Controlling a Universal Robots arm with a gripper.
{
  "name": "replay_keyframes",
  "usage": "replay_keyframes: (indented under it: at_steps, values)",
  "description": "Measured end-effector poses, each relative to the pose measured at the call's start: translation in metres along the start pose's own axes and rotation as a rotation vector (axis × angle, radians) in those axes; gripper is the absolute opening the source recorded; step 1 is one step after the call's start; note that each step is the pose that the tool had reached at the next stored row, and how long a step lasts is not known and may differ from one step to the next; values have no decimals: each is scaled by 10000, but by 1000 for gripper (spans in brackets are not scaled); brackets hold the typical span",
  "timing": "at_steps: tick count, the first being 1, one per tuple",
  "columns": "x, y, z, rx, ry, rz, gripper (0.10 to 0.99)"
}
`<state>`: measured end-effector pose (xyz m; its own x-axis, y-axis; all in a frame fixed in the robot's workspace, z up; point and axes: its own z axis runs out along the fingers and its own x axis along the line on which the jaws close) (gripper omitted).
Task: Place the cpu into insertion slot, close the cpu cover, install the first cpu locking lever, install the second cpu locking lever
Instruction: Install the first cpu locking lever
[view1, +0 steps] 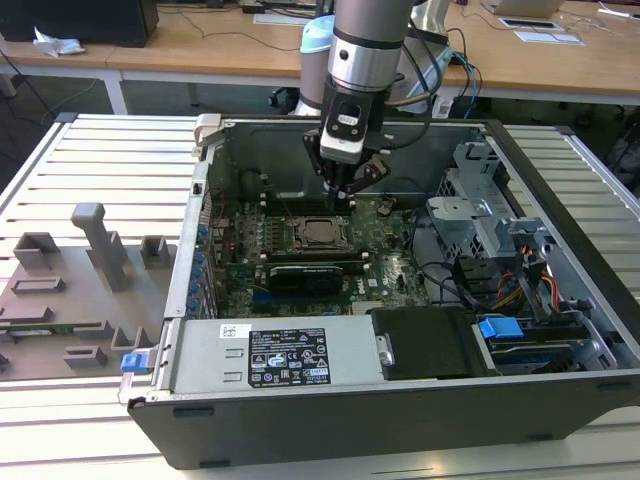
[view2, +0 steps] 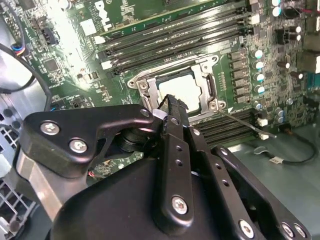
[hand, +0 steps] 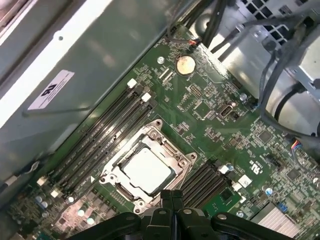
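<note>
First wrist view: chip (hand: 147, 170) flat in socket (hand: 157, 125), cover frame (hand: 184, 160) lying over its edges. Just off one frame edge, fingers (hand: 167, 202) pressed together, gripping nothing, poised above. Second wrist view: thin lever (view2: 247, 125) jutting free nearby.

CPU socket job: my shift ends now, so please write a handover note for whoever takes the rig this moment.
End effector: shut, holding nothing, tips at the edge of the insertion slot.
The cpu sits in the slot; the cpu cover lies flat around it.
Done: cpu placed, cover seemingly closed.
Left: one locking lever juts out from the slot's corner and looks unlatched; the other lever's state I cannot tell.
</note>
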<state>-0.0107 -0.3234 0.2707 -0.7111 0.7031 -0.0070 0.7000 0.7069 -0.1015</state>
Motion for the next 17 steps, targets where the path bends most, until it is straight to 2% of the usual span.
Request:
replay_keyframes:
  at_steps: [17]
  values:
    - [0, 0, 0, -12, -180, -1762, 106]
